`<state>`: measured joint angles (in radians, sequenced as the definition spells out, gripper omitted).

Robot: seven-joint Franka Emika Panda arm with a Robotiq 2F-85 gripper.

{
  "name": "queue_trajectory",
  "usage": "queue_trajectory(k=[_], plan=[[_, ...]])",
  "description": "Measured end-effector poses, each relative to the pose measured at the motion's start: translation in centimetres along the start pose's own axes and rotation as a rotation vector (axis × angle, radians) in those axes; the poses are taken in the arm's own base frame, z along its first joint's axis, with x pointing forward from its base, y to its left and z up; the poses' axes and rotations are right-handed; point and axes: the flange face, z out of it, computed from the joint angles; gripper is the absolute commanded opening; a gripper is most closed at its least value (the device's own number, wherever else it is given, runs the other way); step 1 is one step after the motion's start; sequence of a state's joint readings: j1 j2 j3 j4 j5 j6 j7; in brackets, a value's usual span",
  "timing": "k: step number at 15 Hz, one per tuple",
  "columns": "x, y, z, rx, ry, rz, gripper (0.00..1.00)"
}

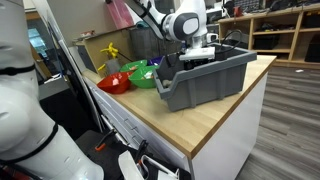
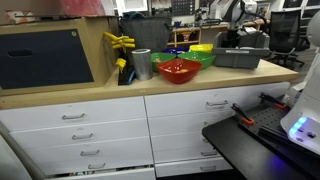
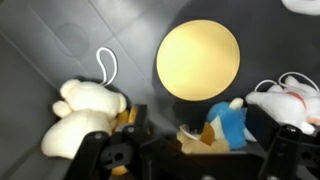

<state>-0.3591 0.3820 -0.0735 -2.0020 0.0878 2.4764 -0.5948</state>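
Observation:
My gripper [image 3: 195, 152] hangs open over the inside of a grey plastic bin [image 1: 215, 82], its dark fingers [image 3: 108, 152] at the bottom corners of the wrist view. Between them lies a blue and tan plush toy [image 3: 228, 122], with nothing gripped. A round yellow disc [image 3: 198, 58] lies on the bin floor just beyond it. A cream plush toy [image 3: 85, 112] with a white loop sits to the left, and a white plush [image 3: 290, 100] is at the right. In both exterior views the arm reaches down into the bin [image 2: 240, 58], gripper [image 1: 200, 52] at its rim.
A red bowl [image 1: 113, 83], a green bowl [image 1: 143, 75] and a yellow bowl [image 2: 202, 47] stand on the wooden counter [image 1: 225, 115] beside the bin. A metal can [image 2: 141, 63], a yellow toy [image 2: 118, 42] and a black box [image 2: 45, 57] are further along. Drawers [image 2: 80, 125] are below.

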Motion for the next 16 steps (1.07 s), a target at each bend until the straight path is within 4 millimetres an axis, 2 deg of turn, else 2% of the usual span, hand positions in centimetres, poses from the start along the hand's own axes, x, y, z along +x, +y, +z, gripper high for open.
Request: queue_trajectory(k=[8,10,13,16], plan=[[-0.7,1.0,0.3,0.013,0.004,-0.055,0.12],[-0.7,1.0,0.3,0.014,0.003,-0.055,0.0],[-0.4,1.0,0.0,0.014,0.005,-0.058,0.0],[0.3,0.8,-1.3,0.006,0.02,-0.061,0.0]])
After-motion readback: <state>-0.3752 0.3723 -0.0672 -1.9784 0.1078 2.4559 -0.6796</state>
